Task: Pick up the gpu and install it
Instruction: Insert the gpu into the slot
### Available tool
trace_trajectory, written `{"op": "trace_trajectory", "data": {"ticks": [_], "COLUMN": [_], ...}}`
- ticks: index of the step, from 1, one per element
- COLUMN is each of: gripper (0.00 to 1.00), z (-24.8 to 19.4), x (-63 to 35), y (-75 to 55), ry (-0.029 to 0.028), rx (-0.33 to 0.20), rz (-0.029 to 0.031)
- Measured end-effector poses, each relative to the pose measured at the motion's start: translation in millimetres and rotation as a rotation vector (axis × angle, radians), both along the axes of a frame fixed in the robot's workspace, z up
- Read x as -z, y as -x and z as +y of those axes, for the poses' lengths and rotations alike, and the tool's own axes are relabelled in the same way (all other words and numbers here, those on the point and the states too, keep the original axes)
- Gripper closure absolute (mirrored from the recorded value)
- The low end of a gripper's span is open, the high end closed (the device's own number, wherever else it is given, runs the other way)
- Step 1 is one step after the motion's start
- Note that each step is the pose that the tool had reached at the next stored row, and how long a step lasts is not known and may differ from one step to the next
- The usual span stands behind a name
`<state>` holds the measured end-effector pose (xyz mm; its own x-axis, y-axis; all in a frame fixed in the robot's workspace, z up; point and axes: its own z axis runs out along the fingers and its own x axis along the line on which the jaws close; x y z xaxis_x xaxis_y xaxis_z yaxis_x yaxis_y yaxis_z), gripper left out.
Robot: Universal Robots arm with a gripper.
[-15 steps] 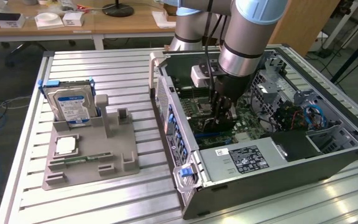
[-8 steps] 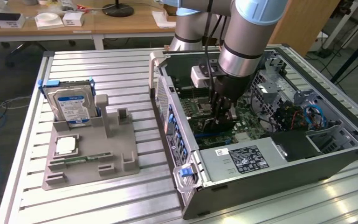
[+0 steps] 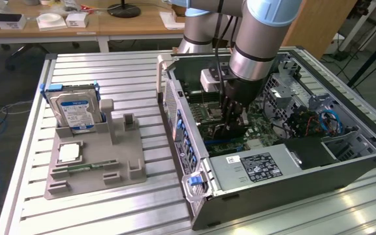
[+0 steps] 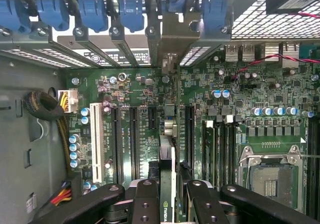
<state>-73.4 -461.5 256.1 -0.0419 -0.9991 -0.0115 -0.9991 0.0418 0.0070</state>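
The arm's black pincer [image 3: 230, 128] reaches down into the open dark-grey computer case [image 3: 344, 161], which lies on its side on the ribbed aluminium surface [image 3: 129, 63], along the edge at the exterior view's right. In the wrist view the pincer [image 4: 168, 194] is clamped on the gpu [image 4: 168, 184], a thin card seen edge-on, its green-and-black edge standing upright between the two black fingers [image 4: 145, 199]. The card lines up with a narrow gap between the long black expansion slots [image 4: 134, 144] of the green motherboard [image 4: 240, 84], and its silver metal bracket [image 4: 170, 39] stands among the blue slot clips [image 4: 132, 9] along the case's rear wall. Whether the card's lower edge is fully seated in a slot cannot be told.

On the motherboard a white expansion slot [image 4: 96, 141] lies beside the black ones, and an open silver processor socket [image 4: 270, 176] sits near the board's corner. A bundle of yellow, red and black wires [image 4: 62, 129] runs along the grey case wall.

Outside the case, towards the surface's edge at the exterior view's left, a grey moulded parts holder [image 3: 96, 161] carries a silver hard drive with a blue-and-white label [image 3: 74, 110], standing upright in blue rails, and a small square silver processor chip [image 3: 69, 152] lying flat. A black-labelled silver power supply [image 3: 256, 169] fills the case's near corner.
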Motion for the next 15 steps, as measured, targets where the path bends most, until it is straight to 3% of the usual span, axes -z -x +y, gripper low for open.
{"op": "trace_trajectory", "data": {"ticks": [7, 15], "gripper": [0.74, 0.74], "z": [3.7, 3.8], "x": [-0.2, 2.1], "y": [0.0, 1.3], "ry": [0.0003, 0.0010], "rx": [-0.005, -0.012], "rz": [0.0002, 0.0001]}}
